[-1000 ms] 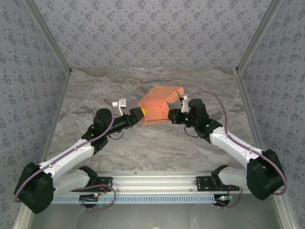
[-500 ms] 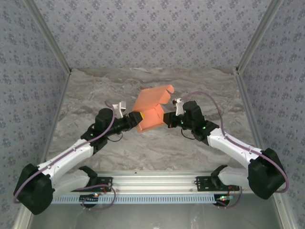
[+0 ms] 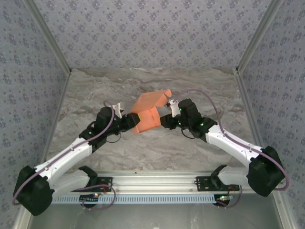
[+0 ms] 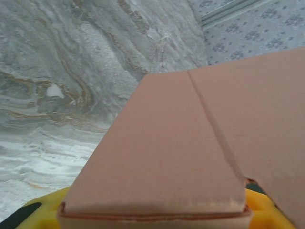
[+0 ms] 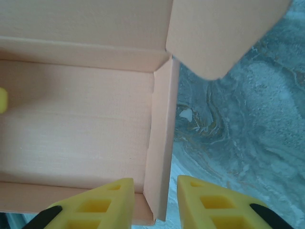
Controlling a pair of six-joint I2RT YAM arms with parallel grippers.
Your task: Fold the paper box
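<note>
R gripper [image 5: 155, 191]: jaws spread, side wall of paper box [image 5: 76, 119] standing between them, gap on one side. L gripper [image 3: 135, 117]: jaws pinching box's opposite end. Box open, lid flap up, over mid table [image 3: 86, 95].

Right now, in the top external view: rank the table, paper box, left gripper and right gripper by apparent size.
1. table
2. paper box
3. left gripper and right gripper: they look alike, so they are not ranked against each other.

txt: none legible | labels/brands: none | nos./signs: none
</note>
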